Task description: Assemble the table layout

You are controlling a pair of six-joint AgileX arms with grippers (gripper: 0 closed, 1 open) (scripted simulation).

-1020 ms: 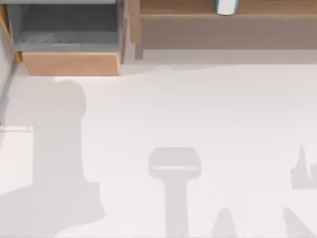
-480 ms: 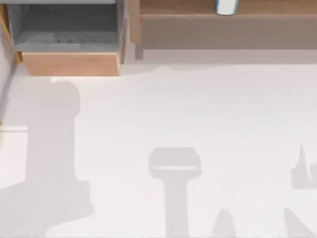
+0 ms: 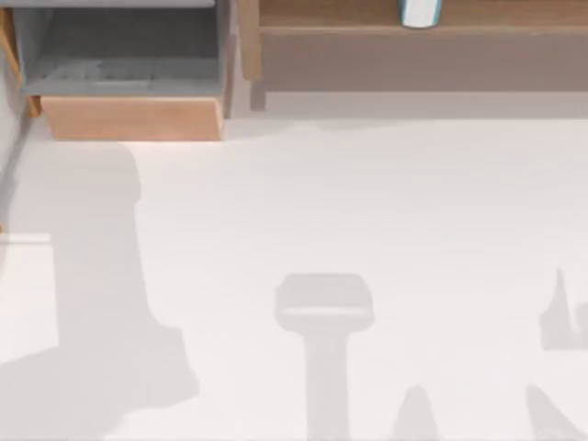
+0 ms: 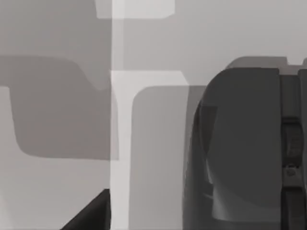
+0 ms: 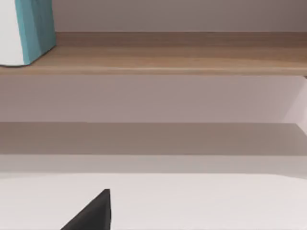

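Observation:
The table (image 3: 367, 202) is a broad, plain white surface with nothing standing on it in the top view; grey shadows of both arms lie along its front and left. A black corner of my left gripper (image 4: 91, 215) shows at the edge of the left wrist view, above the white surface. A black corner of my right gripper (image 5: 93, 211) shows in the right wrist view, over the table and facing the shelf.
A light-wood drawer unit (image 3: 133, 118) with a grey inside stands open at the back left. A long brown shelf (image 3: 413, 28) runs along the back right and carries a white and teal object (image 3: 420, 12) (image 5: 29, 28). A dark grey rounded body (image 4: 244, 143) is close to the left wrist camera.
The left arm's shadow on the table has slid a little to the left and toward the drawer unit. The shadows at the front middle and right have not moved.

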